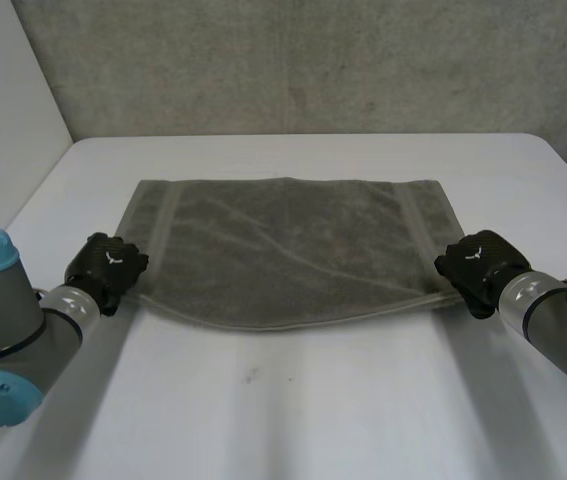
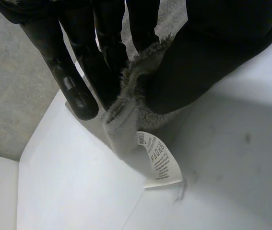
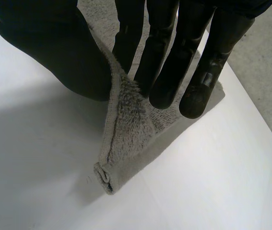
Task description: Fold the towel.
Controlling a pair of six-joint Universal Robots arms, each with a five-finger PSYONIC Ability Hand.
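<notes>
A grey towel [image 1: 288, 250] lies spread across the white table [image 1: 293, 400], its near edge slightly raised. My left hand [image 1: 108, 266] is at the towel's near left corner. In the left wrist view its fingers [image 2: 109, 62] and thumb [image 2: 193, 67] pinch the towel's corner [image 2: 126, 120], with a white care label [image 2: 159, 163] hanging below. My right hand [image 1: 475, 263] is at the near right corner. In the right wrist view the corner [image 3: 126, 139] is pinched between its thumb [image 3: 64, 52] and fingers [image 3: 174, 62].
A grey wall [image 1: 313, 60] stands behind the table's far edge. Bare white tabletop lies in front of the towel, between my two arms.
</notes>
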